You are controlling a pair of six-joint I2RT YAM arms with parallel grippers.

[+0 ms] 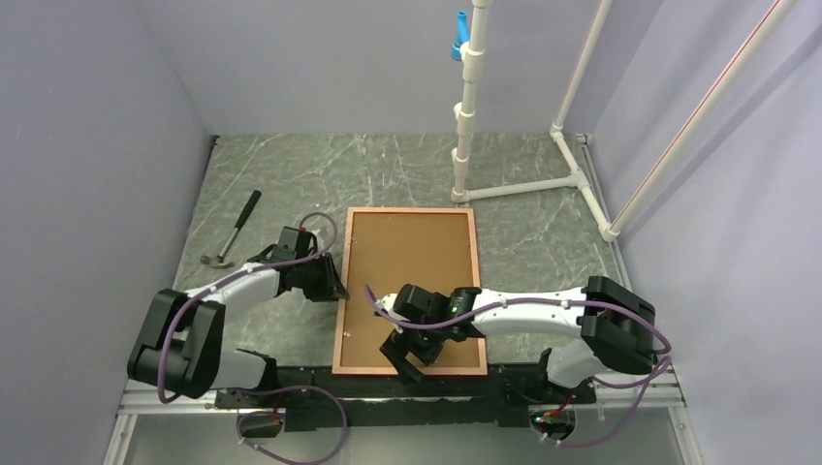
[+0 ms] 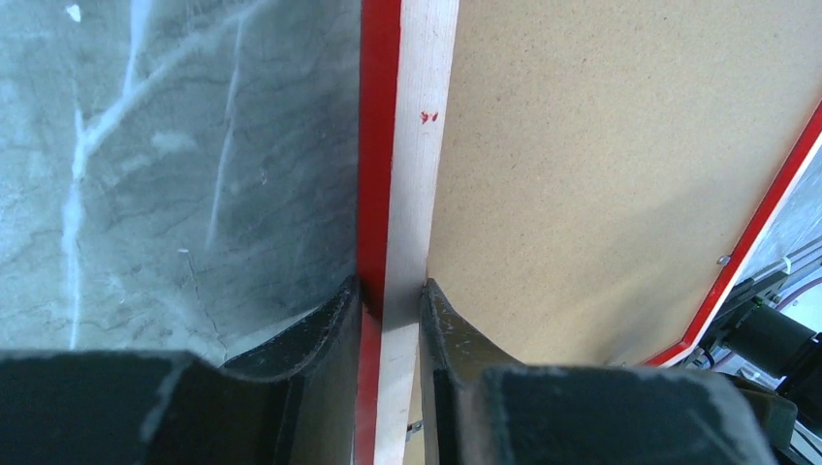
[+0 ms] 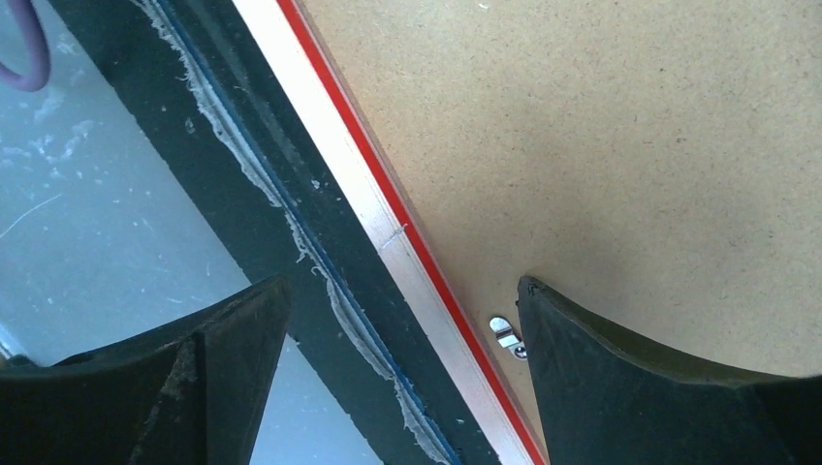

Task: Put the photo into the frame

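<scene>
Left end effector (image 2: 391, 293) apparently tight on frame (image 2: 379, 145) edge.

The backing board (image 1: 407, 257) fills the frame (image 1: 412, 209), so the frame's front face and anything beneath the board are hidden, and in the top view the right gripper (image 1: 412, 362) covers part of the board's near end. In the left wrist view the fingers (image 2: 330, 329) of the left gripper (image 2: 393, 295) sit on either side of the stretch of rail they pinch, and the rail runs off the top and bottom edges. A small metal tab (image 3: 506, 332) is half tucked behind a finger (image 3: 620, 368) in the right wrist view, too small to identify.
</scene>
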